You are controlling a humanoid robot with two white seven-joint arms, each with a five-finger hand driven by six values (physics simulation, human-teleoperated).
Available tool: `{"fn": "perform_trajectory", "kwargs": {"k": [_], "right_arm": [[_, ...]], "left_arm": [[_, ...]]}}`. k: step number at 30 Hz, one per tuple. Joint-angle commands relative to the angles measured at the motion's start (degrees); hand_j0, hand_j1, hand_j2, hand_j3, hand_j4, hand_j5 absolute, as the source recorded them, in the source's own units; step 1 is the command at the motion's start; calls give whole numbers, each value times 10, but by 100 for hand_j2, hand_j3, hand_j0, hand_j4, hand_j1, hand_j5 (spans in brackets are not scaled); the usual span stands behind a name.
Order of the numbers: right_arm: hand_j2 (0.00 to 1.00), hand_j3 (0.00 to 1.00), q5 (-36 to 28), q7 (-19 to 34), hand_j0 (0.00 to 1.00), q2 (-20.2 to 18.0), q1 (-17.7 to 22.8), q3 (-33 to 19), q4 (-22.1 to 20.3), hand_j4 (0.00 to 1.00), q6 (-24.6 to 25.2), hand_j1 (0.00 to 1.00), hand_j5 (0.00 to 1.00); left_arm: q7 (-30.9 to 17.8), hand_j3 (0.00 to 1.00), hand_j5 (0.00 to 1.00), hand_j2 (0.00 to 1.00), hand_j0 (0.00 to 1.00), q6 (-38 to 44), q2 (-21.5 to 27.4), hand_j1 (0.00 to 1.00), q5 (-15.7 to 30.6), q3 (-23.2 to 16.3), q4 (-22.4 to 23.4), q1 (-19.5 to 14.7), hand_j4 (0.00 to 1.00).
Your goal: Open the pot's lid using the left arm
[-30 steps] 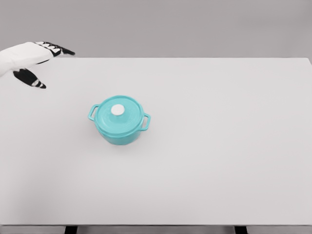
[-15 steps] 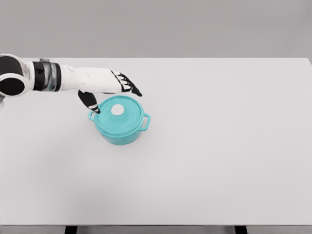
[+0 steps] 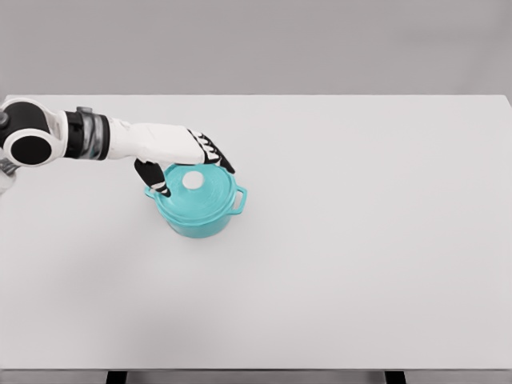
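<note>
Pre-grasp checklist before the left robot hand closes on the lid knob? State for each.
1. Lid seated on pot: ok.
2. Left robot hand over the lid: ok, at its far-left edge.
3. Fingers open: ok.
4. Fingers around the white knob: not ok, knob still uncovered.
5. Contact with lid: cannot tell.
6. Table beside pot free for setting the lid down: ok.

A plain white table [image 3: 360, 264] filled the view, dark legs at its near edge, before a grey backdrop [image 3: 320, 44]
</note>
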Motion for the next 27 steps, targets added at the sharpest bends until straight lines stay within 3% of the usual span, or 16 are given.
{"fn": "perform_trajectory", "kwargs": {"k": [1, 18, 27], "right_arm": [[100, 100, 0, 0, 100, 0, 0, 0, 0, 100, 0, 100, 100], [100, 100, 0, 0, 100, 0, 0, 0, 0, 100, 0, 100, 100], [100, 100, 0, 0, 100, 0, 0, 0, 0, 100, 0, 100, 100]], "left_arm": [[0, 83, 83, 83, 83, 2, -1, 83, -1, -3, 2, 0, 83], [0, 79, 79, 79, 79, 2, -8, 79, -15, -19, 20, 0, 79], [0, 57, 57, 57, 57, 1, -10, 57, -19, -22, 21, 0, 57]]}}
